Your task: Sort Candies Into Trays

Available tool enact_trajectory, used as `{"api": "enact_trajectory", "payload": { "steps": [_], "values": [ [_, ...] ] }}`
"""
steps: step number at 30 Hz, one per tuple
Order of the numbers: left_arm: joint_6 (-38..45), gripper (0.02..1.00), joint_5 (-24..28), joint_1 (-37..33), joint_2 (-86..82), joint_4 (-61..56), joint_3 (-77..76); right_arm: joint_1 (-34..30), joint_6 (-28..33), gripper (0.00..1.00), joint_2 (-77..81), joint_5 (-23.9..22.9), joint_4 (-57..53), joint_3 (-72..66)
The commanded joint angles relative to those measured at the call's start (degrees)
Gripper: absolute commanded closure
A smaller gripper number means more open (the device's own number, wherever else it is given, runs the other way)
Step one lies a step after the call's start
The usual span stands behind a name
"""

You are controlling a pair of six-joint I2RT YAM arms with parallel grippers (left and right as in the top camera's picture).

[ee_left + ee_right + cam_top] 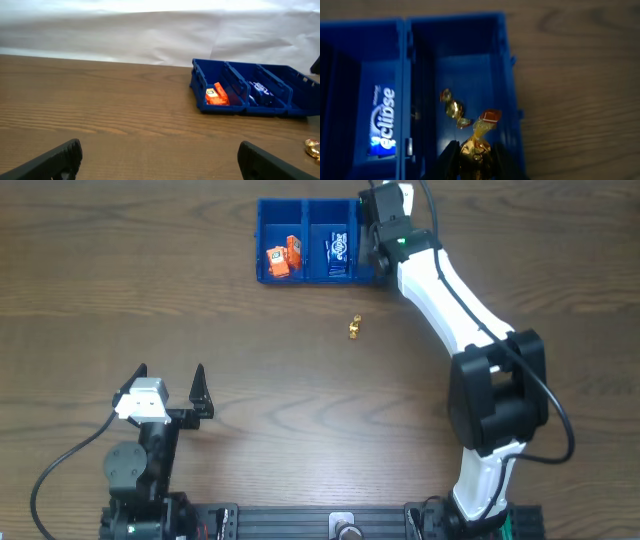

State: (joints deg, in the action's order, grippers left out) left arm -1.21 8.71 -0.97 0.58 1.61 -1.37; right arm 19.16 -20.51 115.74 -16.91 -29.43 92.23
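Observation:
A blue tray [262,240] with three compartments stands at the far middle of the table. Orange candies [283,257] lie in its left compartment and blue packs [338,250] in the middle one. My right gripper [472,150] hangs over the right compartment, shut on a gold-wrapped candy [479,137]. Another gold candy [452,107] lies on that compartment's floor. One loose gold candy [355,329] rests on the table in front of the tray. My left gripper [170,385] stands open near the front left, with nothing in it.
Bare wooden table [300,410] stretches between the tray and the arms' bases. From the left wrist, the tray [200,97] shows ahead to the right, and the loose gold candy [313,147] sits at the edge.

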Motion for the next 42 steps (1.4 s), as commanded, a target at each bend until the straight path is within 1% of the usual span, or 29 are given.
{"api": "enact_trajectory", "payload": {
  "steps": [1,3,4,5,7,9,13,17,22,24,27,28,30,33,35,42],
  "values": [
    [0.83,0.020,1.22,-0.24,-0.37,1.95,1.09,-0.17,0.81,0.801,1.09,2.03,0.11,0.24],
    [0.83,0.020,1.22,-0.24,-0.37,1.95,1.09,-0.17,0.85,0.761,1.09,2.01,0.02,0.20],
    [0.83,0.020,1.22,-0.24,-0.37,1.95,1.09,-0.17,0.85,0.678,1.09,2.01,-0.02,0.20],
    [0.83,0.020,1.22,-0.24,-0.37,1.95,1.09,-0.15,0.85,0.514,1.09,2.01,-0.15,0.20],
    [0.83,0.020,1.22,-0.24,-0.37,1.95,1.09,-0.15,0.85,0.141,1.09,2.01,-0.42,0.20],
    [0.83,0.020,1.22,-0.24,-0.37,1.95,1.09,-0.15,0.85,0.001,1.09,2.01,-0.50,0.20],
    [0.83,0.020,1.22,-0.24,-0.37,1.95,1.09,-0.15,0.72,0.001,0.70,2.01,-1.95,0.22],
    [0.83,0.023,1.22,-0.24,-0.37,1.95,1.09,0.70,-3.96,0.001,-4.48,2.12,-7.65,0.22],
    [0.83,0.020,1.22,-0.24,-0.37,1.95,1.09,5.90,-5.38,0.001,-7.61,3.82,-16.63,0.09],
    [0.83,0.020,1.22,-0.24,-0.37,1.95,1.09,9.40,-8.85,0.001,-7.08,3.76,-18.78,-3.02],
    [0.83,0.020,1.20,-0.24,-0.37,1.95,1.09,11.76,-12.48,0.001,-6.36,3.74,-18.43,-7.56],
    [0.83,0.020,1.22,-0.24,-0.37,1.95,1.09,12.48,-12.96,0.001,-5.60,4.00,-16.68,-10.47],
    [0.83,0.020,1.22,-0.24,-0.37,1.95,1.09,12.66,-13.62,0.001,-4.52,4.39,-12.85,-14.16],
    [0.83,0.020,1.22,-0.24,-0.37,1.95,1.09,12.24,-14.67,0.001,-3.74,4.31,-9.90,-16.79],
    [0.83,0.020,1.22,-0.24,-0.37,1.95,1.09,11.78,-17.53,0.001,-3.69,2.93,-8.87,-17.75],
    [0.83,0.023,1.20,-0.24,-0.37,1.95,1.09,11.61,-18.51,0.001,-3.19,2.84,-5.53,-19.28]
  ]
}}
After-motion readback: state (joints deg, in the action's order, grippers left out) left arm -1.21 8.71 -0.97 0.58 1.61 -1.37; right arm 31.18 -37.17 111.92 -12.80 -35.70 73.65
